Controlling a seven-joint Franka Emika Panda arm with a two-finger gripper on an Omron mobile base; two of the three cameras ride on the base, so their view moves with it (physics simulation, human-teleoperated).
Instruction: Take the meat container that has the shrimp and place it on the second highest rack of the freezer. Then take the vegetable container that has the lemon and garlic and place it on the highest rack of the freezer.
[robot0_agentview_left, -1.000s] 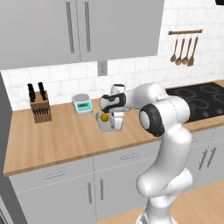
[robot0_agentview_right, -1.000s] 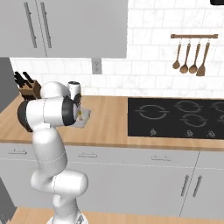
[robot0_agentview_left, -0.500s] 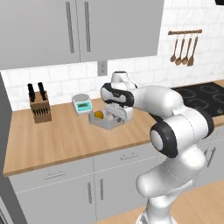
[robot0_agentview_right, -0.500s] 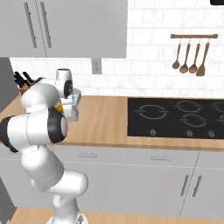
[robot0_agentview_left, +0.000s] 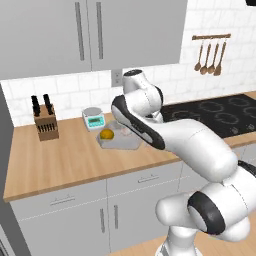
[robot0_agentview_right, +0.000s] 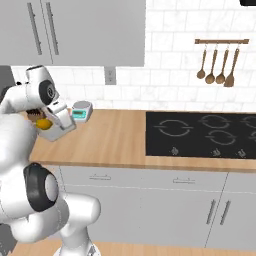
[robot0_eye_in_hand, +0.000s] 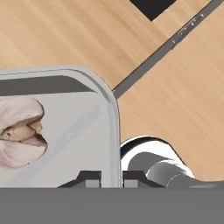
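- You have the vegetable container (robot0_agentview_left: 120, 141), a shallow pale grey tray, with the lemon (robot0_agentview_left: 106, 134) in its left part; in the left base view it sits low over the wooden counter (robot0_agentview_left: 60, 165), toward the back edge, just in front of the kitchen scale (robot0_agentview_left: 93, 119)
- From the right base view the same container (robot0_agentview_right: 59, 131) shows tilted, its lemon (robot0_agentview_right: 44, 123) half hidden by the arm, near the counter's left end; whether it touches the wood you cannot tell
- In the hand view the gripper (robot0_eye_in_hand: 111, 178) has one dark fingertip either side of the container's rim (robot0_eye_in_hand: 114, 131), so the fingers are clamped on that wall
- The garlic (robot0_eye_in_hand: 19, 131) bulb lies inside the tray, at the left edge of the hand view, papery white with a brownish split
- A knife block (robot0_agentview_left: 44, 123) stands at the counter's back left, well apart from the tray
- The black cooktop (robot0_agentview_right: 205, 135) fills the counter's right part, and wooden spoons and spatula (robot0_agentview_right: 216, 65) hang from a rail on the tiled wall above it
- The scale has a teal face (robot0_agentview_right: 79, 113); no digits or brand can be read on it, and you will find no legible writing elsewhere
- Grey cabinets with bar handles (robot0_agentview_left: 87, 30) hang above the counter
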